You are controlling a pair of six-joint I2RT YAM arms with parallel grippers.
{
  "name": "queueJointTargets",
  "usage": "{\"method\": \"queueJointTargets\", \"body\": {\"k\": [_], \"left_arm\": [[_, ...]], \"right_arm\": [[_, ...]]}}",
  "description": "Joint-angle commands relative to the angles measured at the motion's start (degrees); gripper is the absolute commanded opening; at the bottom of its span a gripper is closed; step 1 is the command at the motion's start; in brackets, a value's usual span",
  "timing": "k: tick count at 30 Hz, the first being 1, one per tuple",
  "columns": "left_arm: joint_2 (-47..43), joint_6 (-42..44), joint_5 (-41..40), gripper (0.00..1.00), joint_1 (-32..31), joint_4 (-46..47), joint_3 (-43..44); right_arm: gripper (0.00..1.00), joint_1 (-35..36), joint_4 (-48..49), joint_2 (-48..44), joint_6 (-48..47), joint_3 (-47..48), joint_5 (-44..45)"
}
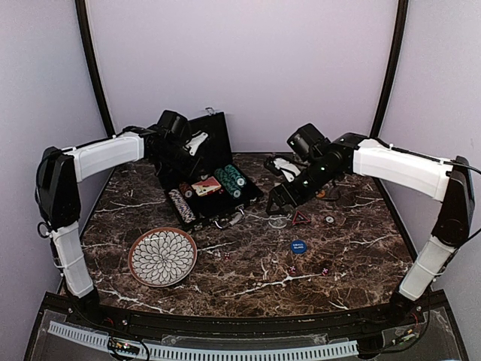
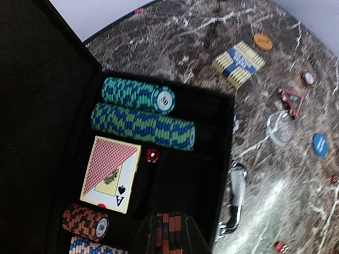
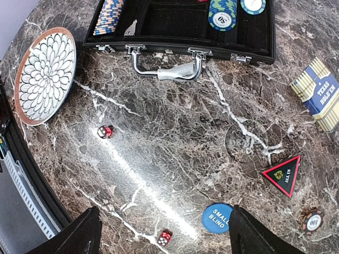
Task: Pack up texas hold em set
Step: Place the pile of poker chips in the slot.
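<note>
Black briefcase [image 1: 218, 143] lies open at centre-left of the desk [image 1: 248, 271], with loose pieces outside it.
In the left wrist view, the left fingers [image 2: 193, 241] are closed on a few orange-and-black chips [image 2: 169, 230] at bottom centre, below green chip rows [image 2: 140, 124] and a card deck [image 2: 111, 174] in the case. The right fingers [image 3: 85, 235] stand wide apart, holding nothing, above a blue button [image 3: 216, 218], a red die [image 3: 105, 131] and, far right, a boxed deck [image 3: 318, 92].
</note>
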Motion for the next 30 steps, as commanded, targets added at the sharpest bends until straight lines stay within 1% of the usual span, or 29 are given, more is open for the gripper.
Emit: {"method": "queueJointTargets", "body": {"k": [1, 4, 8, 22, 30], "left_arm": [[4.00, 14.39, -7.40, 0.00, 0.21, -8.78, 2.33], [6.04, 18.50, -9.56, 0.00, 0.32, -9.30, 3.01], [8.27, 21.05, -10.79, 0.00, 0.64, -8.58, 3.46], [14.11, 23.17, -14.54, 0.00, 1.55, -7.80, 5.83], [15.72, 23.72, -14.76, 0.00, 1.95, -7.78, 6.54]], "right_arm": [[0.84, -0.86, 2.76, -1.79, -0.99, -2.09, -1.43], [0.84, -0.99, 2.83, -1.79, -1.17, -2.55, -1.56], [0.84, -1.21, 2.80, -1.77, -1.33, -2.90, -1.42], [0.84, -1.26, 2.54, -1.18, -0.64, -3.30, -1.96], [0.84, -1.28, 2.54, -1.02, -0.38, -3.66, -2.06]]}}
